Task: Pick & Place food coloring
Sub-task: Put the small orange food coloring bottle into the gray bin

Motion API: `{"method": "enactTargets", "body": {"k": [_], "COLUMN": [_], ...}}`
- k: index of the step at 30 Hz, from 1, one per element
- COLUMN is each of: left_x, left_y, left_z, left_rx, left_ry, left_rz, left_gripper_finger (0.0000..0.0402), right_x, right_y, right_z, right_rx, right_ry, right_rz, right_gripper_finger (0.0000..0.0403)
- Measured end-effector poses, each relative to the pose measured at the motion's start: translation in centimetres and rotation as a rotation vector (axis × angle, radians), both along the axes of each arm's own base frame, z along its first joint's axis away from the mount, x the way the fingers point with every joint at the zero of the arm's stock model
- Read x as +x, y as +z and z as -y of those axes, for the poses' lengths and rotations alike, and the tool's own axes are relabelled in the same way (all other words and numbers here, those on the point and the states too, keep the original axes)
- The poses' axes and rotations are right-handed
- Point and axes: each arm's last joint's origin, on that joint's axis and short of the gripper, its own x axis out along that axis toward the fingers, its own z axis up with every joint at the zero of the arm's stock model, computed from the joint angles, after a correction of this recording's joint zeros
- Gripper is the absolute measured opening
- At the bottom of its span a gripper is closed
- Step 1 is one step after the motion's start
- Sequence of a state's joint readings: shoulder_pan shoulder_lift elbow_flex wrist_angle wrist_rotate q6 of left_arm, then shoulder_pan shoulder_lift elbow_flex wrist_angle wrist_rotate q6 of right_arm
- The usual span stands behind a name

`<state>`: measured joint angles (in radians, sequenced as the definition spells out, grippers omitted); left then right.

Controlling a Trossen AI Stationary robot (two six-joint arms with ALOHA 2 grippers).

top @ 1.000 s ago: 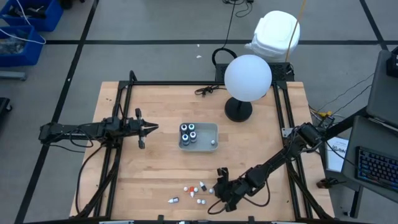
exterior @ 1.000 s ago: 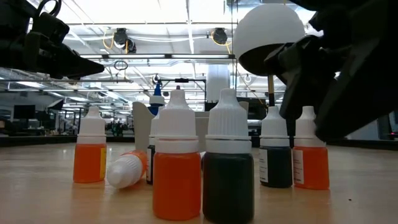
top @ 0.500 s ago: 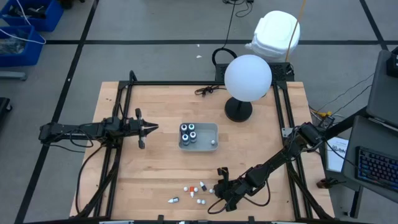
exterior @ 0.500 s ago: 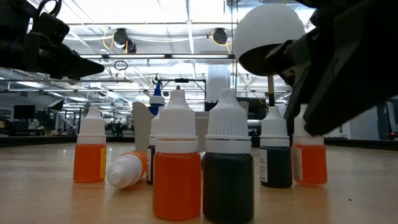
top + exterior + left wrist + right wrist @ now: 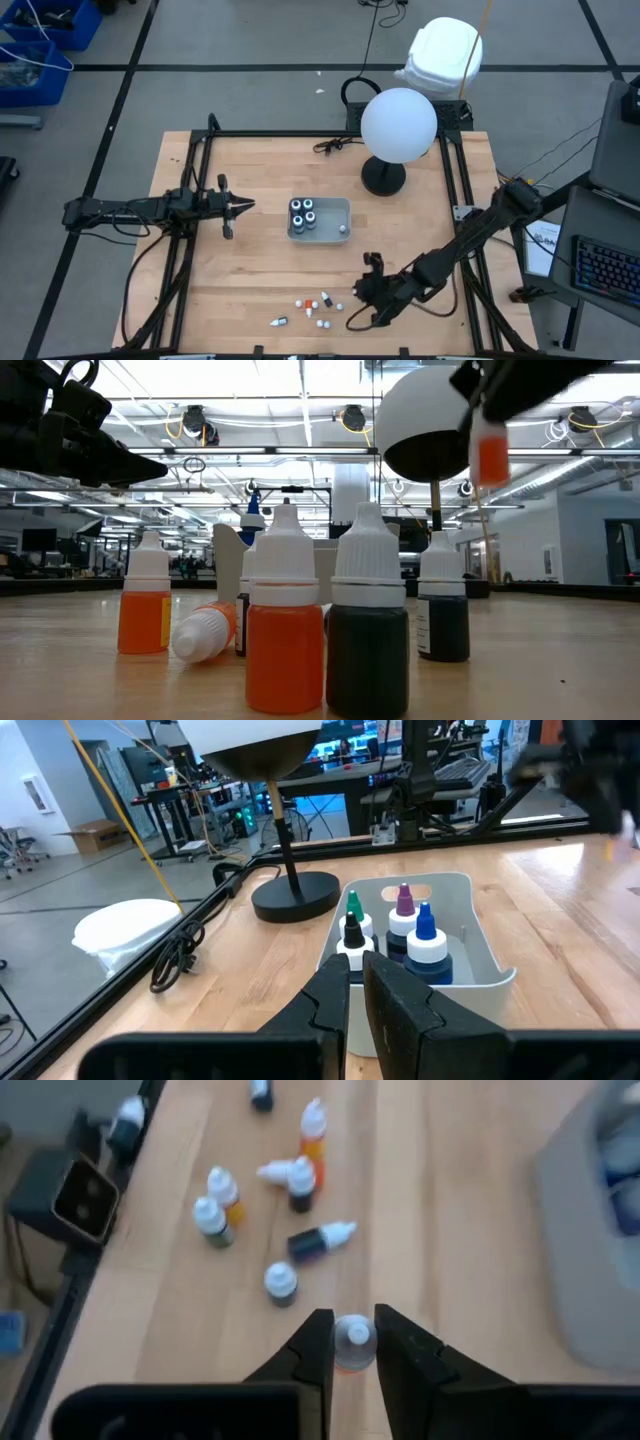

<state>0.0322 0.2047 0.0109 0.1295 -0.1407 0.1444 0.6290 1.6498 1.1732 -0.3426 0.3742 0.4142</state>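
Observation:
Several small white-capped food coloring bottles (image 5: 312,306) stand or lie near the table's near edge; up close they are orange and dark bottles (image 5: 283,630). My right gripper (image 5: 362,292) hangs above the table just right of that cluster, shut on one orange bottle (image 5: 490,452). A grey tray (image 5: 330,205) at mid-table holds several bottles with coloured caps (image 5: 405,925). My left gripper (image 5: 245,206) waits shut, level, to the left of the tray. My right gripper pinches the orange bottle by its white cap (image 5: 352,1332) between the two fingers, which slant down from the table's right. The bottle's orange body (image 5: 491,458) hangs upright below the fingers, lifted clear of the table.
A lamp with a white globe (image 5: 398,125) and a dark round base (image 5: 383,178) stands at the far right of the table, with a black cable (image 5: 330,146) beside it. Black frame rails (image 5: 185,240) run along both sides. Bare wood lies between cluster and tray.
My right gripper has taken hold of the orange bottle at the right end of the cluster and risen with it, drifting toward the table's far edge. The bottle has left the table and now hangs high above the others, which stayed in place.

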Motion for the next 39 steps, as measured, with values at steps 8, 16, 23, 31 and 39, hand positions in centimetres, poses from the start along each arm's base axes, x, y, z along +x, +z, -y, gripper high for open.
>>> {"method": "enactTargets", "body": {"k": [8, 16, 23, 31, 39], "left_x": [0.0, 0.0, 0.0, 0.0, 0.0], "left_y": [0.0, 0.0, 0.0, -0.1, -0.1], "left_z": [0.0, 0.0, 0.0, 0.0, 0.0], "left_rx": [0.0, 0.0, 0.0, 0.0, 0.009], "left_ry": [0.0, 0.0, 0.0, 0.001, 0.0], "left_rz": [0.0, 0.0, -0.001, -0.011, -0.014], "left_gripper_finger": [0.0042, 0.0042, 0.0042, 0.0042, 0.0042], "right_x": [-0.9, 0.5, 3.1, 5.5, 8.0], "right_y": [5.2, 7.3, 9.5, 13.0, 12.8], "right_z": [3.1, 6.8, 9.3, 11.7, 13.6], "right_rx": [-0.013, 0.0, -0.002, -0.068, -0.103], "right_ry": [0.012, 0.022, 0.04, -0.008, -0.052], "right_rz": [0.147, 0.174, 0.141, 0.073, -0.016], "right_gripper_finger": [0.0048, 0.0049, 0.0049, 0.0049, 0.005]}}
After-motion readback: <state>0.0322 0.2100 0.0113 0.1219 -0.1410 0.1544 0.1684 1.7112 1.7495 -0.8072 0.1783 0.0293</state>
